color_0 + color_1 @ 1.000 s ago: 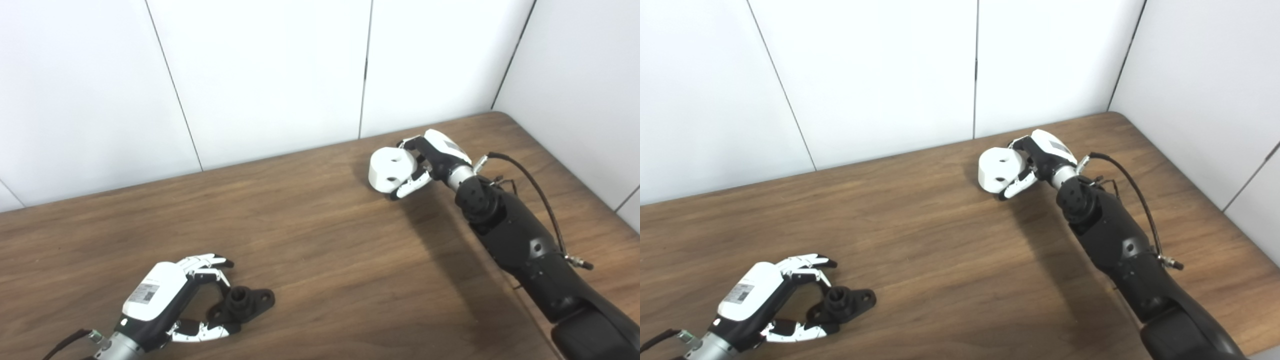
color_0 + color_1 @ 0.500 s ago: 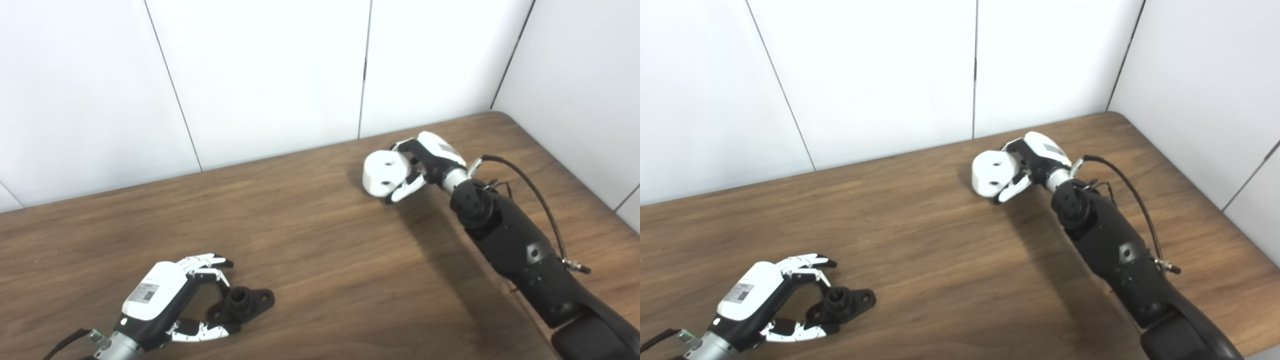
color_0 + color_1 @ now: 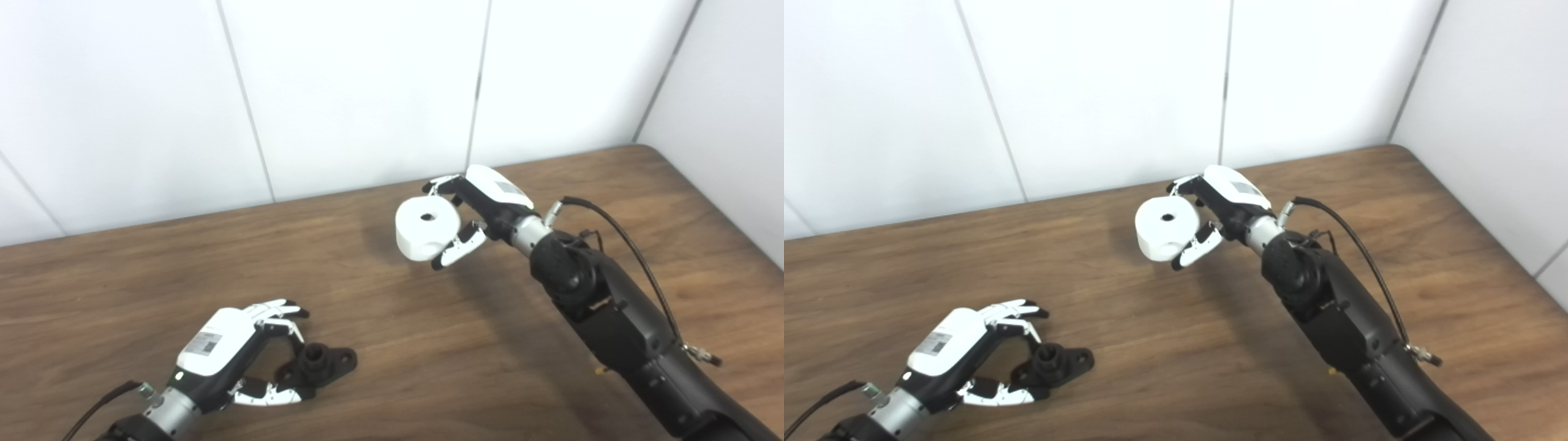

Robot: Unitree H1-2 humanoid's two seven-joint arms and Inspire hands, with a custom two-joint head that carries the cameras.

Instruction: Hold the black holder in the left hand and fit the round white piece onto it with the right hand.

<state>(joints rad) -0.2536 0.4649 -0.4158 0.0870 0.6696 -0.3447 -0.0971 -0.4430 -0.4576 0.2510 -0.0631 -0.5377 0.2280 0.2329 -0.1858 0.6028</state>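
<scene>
At the lower left of the frame, the left hand [image 3: 229,355] curls loosely around the small black plastic holder [image 3: 318,365], which lies on the brown wooden table [image 3: 392,343]. Above centre, the right hand [image 3: 474,211] grasps the round white plastic piece [image 3: 427,228], lifted clear. With the holder only lightly pinched, it may slip or tilt, misaligning the hole.

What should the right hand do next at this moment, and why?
Probably carry the round white piece down and left toward the black holder. The right hand holds it above the table, far from the holder, which lies on the table between the left hand's fingers.
</scene>
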